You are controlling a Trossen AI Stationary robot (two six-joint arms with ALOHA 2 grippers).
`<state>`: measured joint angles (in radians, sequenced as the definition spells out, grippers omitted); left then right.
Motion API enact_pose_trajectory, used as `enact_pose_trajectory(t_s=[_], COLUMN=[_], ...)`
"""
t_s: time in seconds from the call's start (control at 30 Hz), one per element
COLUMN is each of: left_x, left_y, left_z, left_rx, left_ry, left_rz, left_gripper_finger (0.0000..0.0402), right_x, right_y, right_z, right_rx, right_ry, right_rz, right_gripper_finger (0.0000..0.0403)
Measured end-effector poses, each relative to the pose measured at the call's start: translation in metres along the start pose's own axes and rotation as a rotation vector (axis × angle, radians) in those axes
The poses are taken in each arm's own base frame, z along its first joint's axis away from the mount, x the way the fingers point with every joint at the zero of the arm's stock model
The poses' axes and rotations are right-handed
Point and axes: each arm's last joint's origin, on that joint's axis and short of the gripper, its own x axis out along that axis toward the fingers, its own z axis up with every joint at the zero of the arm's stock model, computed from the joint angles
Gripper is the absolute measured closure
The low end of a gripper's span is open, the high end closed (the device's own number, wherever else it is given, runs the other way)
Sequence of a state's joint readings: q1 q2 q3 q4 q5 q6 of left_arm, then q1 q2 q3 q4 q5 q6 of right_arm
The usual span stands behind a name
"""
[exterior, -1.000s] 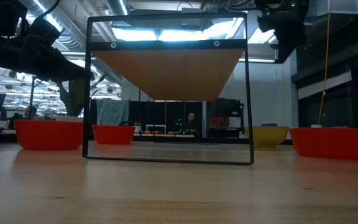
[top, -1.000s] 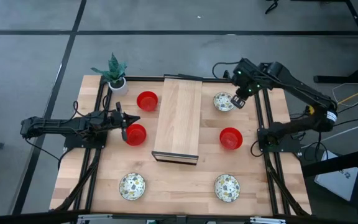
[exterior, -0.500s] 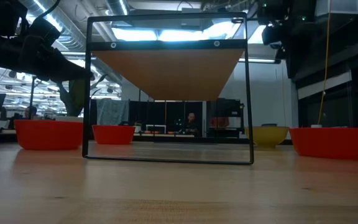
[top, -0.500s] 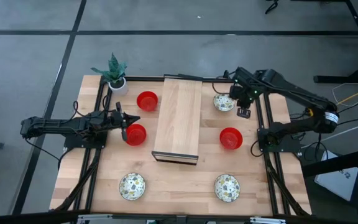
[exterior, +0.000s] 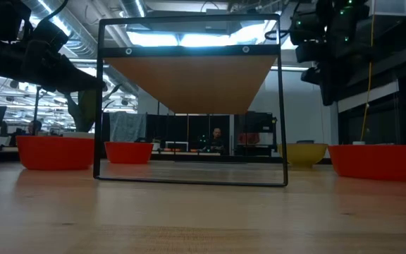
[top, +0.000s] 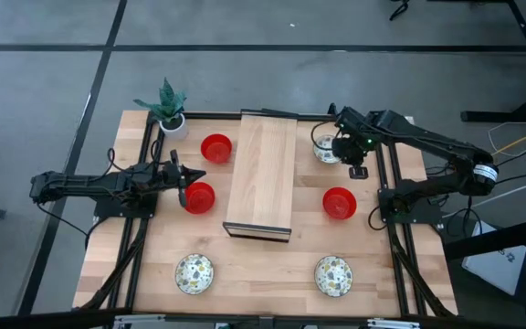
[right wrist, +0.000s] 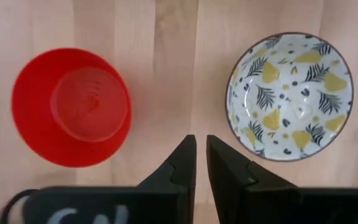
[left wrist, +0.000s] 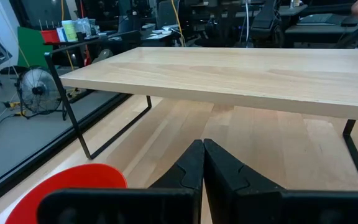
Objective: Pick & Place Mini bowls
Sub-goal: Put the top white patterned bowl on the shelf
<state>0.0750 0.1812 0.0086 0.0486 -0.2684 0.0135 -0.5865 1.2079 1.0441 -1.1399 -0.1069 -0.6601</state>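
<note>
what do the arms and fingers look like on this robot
Both arms are dark, nearly black, built of slim jointed segments with black cables trailing along them. The right arm carries a white band near its base and small green lights by the wrist. Each gripper, left gripper and right gripper, ends in two matte black, wedge-shaped fingers tapering to narrow tips.

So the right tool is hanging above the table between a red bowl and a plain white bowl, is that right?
Not quite: the right tool does hang between two bowls, but beside the red bowl sits a patterned bowl, cream with yellow and dark leaf motifs, not plain white. The right wrist view shows it.
</note>
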Motion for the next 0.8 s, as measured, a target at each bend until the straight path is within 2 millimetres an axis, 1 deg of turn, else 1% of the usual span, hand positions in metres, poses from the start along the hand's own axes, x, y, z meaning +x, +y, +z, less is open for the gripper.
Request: enact_pose_trajectory(t_s=[0.13, 0.3, 0.4, 0.5, 0.63, 0.8], left_x=[0.000, 0.000, 0.000, 0.000, 0.000, 0.000], left_y=[0.000, 0.000, 0.000, 0.000, 0.000, 0.000], left_z=[0.000, 0.000, 0.000, 0.000, 0.000, 0.000], left_rx=[0.000, 0.000, 0.000, 0.000, 0.000, 0.000], left_ry=[0.000, -0.001, 0.000, 0.000, 0.000, 0.000], left_rz=[0.000, 0.000, 0.000, 0.000, 0.000, 0.000], left_gripper_finger=[0.0398, 0.0398, 0.0398, 0.0398, 0.0398, 0.0398], right_x=[0.009, 0.018, 0.020, 0.020, 0.020, 0.020], right_y=[-0.002, -0.005, -0.006, -0.006, -0.007, -0.007], right_z=[0.000, -0.001, -0.001, 0.000, 0.001, 0.001], right_rx=[-0.034, -0.034, -0.032, -0.033, -0.033, -0.033], right_ry=[-0.015, 0.003, -0.007, -0.017, -0.025, -0.025], right_rz=[-0.028, -0.112, -0.121, -0.127, -0.133, -0.133], right_gripper_finger=[0.0337, 0.0276, 0.0240, 0.0213, 0.0193, 0.0187])
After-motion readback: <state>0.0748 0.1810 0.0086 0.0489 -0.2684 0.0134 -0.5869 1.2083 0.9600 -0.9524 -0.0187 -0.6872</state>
